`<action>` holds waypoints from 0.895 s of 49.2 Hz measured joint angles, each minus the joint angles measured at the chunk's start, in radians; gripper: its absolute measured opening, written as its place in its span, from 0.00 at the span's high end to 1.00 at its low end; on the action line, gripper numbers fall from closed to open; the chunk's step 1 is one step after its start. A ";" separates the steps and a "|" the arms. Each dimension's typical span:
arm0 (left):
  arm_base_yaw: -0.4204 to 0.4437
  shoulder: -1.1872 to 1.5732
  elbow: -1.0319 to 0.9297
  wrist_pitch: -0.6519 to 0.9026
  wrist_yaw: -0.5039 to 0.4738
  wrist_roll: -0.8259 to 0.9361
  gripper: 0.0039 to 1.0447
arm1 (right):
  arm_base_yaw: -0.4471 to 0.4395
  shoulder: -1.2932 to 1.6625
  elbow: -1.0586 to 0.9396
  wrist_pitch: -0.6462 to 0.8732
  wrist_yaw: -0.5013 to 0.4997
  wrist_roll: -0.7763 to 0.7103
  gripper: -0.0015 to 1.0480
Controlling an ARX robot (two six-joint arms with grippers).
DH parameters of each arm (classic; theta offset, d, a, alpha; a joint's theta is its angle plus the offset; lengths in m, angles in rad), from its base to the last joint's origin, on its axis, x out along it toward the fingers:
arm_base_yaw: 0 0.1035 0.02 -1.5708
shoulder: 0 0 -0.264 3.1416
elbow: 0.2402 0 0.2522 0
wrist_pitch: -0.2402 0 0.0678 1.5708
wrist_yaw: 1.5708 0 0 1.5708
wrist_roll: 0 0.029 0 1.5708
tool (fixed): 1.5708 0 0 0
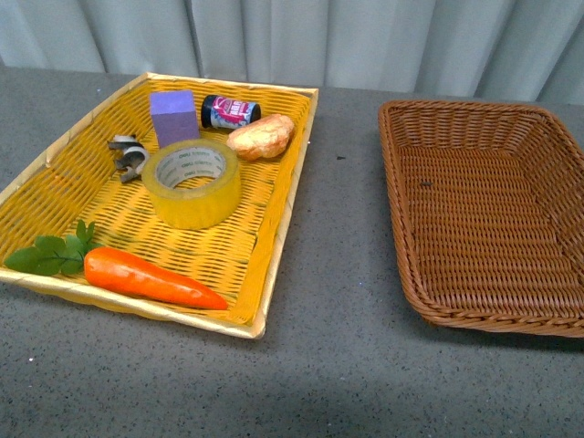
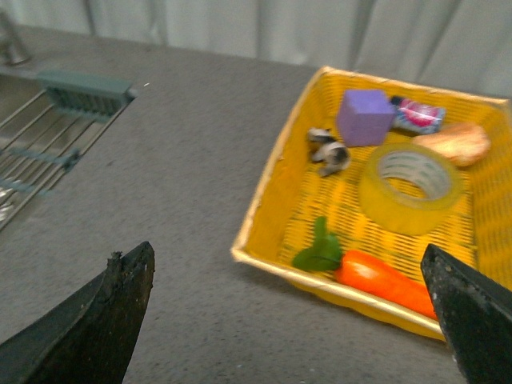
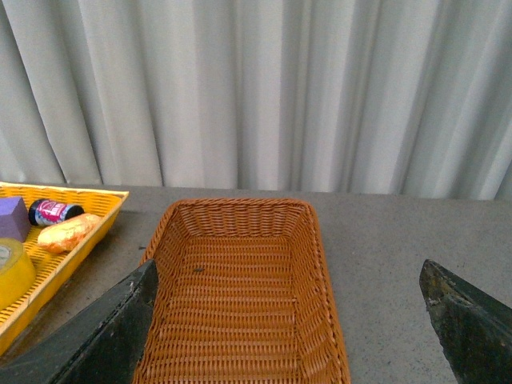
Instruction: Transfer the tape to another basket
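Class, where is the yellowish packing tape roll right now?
Front view: the yellowish packing tape roll lies flat in the bright yellow woven basket at left, between the purple block and the orange carrot.

Yellowish see-through tape (image 1: 191, 182), bright yellow woven tray (image 1: 82, 187), reddish-brown wicker basket (image 1: 493, 219), orange carrot (image 1: 151, 278) with green leaves (image 1: 50, 254), purple block (image 1: 173, 117), speckled grey table (image 1: 338, 365).

Clip (image 1: 128, 155), purple block (image 1: 173, 117) near tape (image 1: 191, 182)
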 joint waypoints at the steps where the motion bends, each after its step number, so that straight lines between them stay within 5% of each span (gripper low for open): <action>1: 0.006 0.057 0.012 0.031 0.000 -0.008 0.06 | 0.000 0.000 0.000 0.000 -0.003 0.000 0.09; 12: 0.017 0.668 0.261 0.283 0.097 -0.017 0.06 | 0.000 0.000 0.000 -0.001 -0.001 0.000 0.09; 24: -0.026 1.125 0.567 0.228 0.204 -0.056 0.06 | 0.000 0.000 0.000 -0.001 -0.001 0.000 0.09; 44: -0.058 1.627 1.051 0.045 0.185 -0.084 0.06 | 0.000 0.000 0.000 -0.001 0.000 0.000 0.09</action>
